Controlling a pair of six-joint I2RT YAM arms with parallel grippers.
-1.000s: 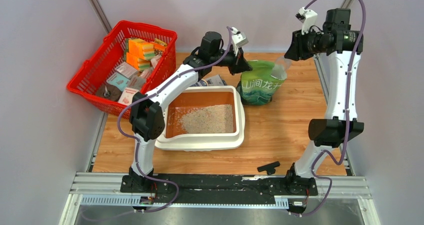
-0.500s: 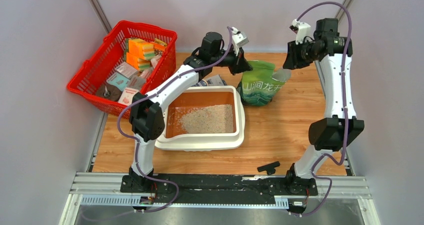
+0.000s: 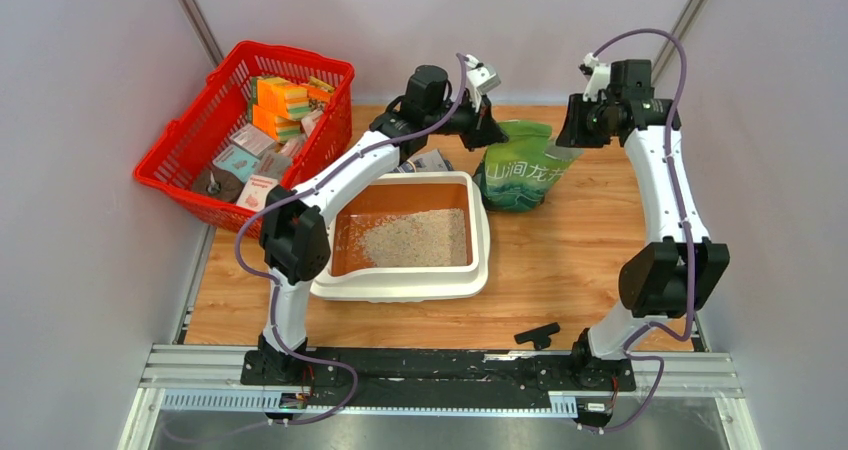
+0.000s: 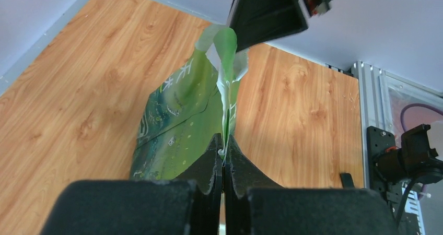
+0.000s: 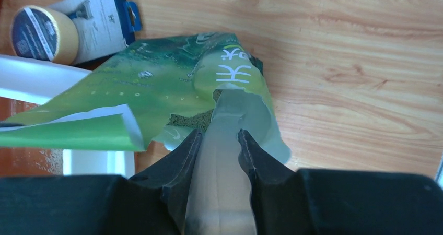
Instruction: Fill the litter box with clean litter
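Granules of pale, sandy litter lie in a low heap on the orange-brown floor of the litter box. The box is a cream plastic tray with a rounded rim, at the middle of the overhead view on the wood-grain table. Just beyond its upper-right corner stands a glossy green printed bag. The left gripper pinches the bag's upper-left edge, and the right gripper holds a translucent scoop at the bag's open mouth. A red mesh basket of boxes fills the upper left.

From the left wrist, the black fingers are pressed together on the thin folded edge of the bag. The bag rises to the right gripper's dark body at the top of the frame.

From the right wrist, the two curved fingers stand part-way apart, and a pale, translucent scoop fills the gap between them. The white rim of the litter box shows at the left edge, with a yellowish tape roll in the upper left.
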